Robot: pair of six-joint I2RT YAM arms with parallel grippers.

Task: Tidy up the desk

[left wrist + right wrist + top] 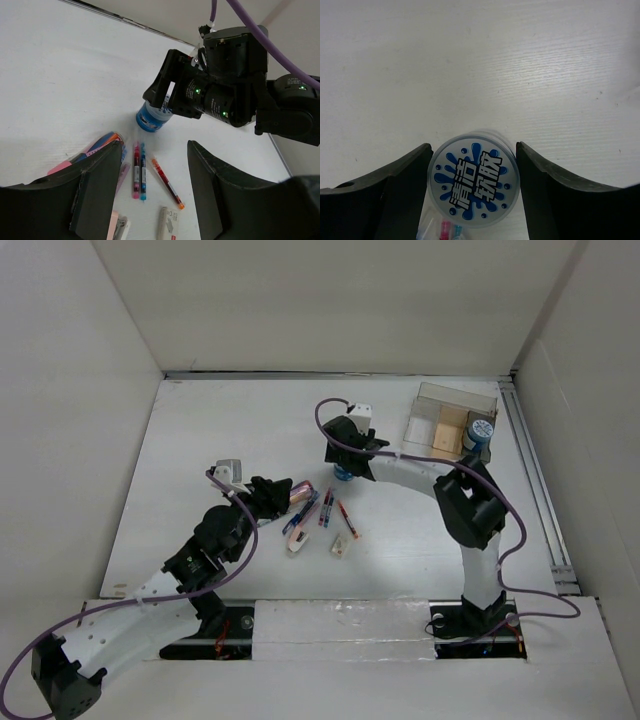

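The white desk [220, 430] carries a loose group of small items at its middle. A round blue jar [343, 474] with a splash-pattern lid [472, 185] stands upright there. My right gripper [349, 452] is closed on it, with one finger [405, 190] on each side of the lid [152, 117]. My left gripper [276, 498] is open and empty [155, 190], well above the pens. Below it lie a red and a blue pen [139, 172] side by side, an orange-tipped pen [166, 183], a small staple box [168, 223] and a pouch of pens [95, 150].
A clear compartmented tray [450, 420] stands at the back right with a second blue jar [480, 432] at its right end. A pink stapler [298, 538] lies by the pens. White wall panels enclose the desk on three sides.
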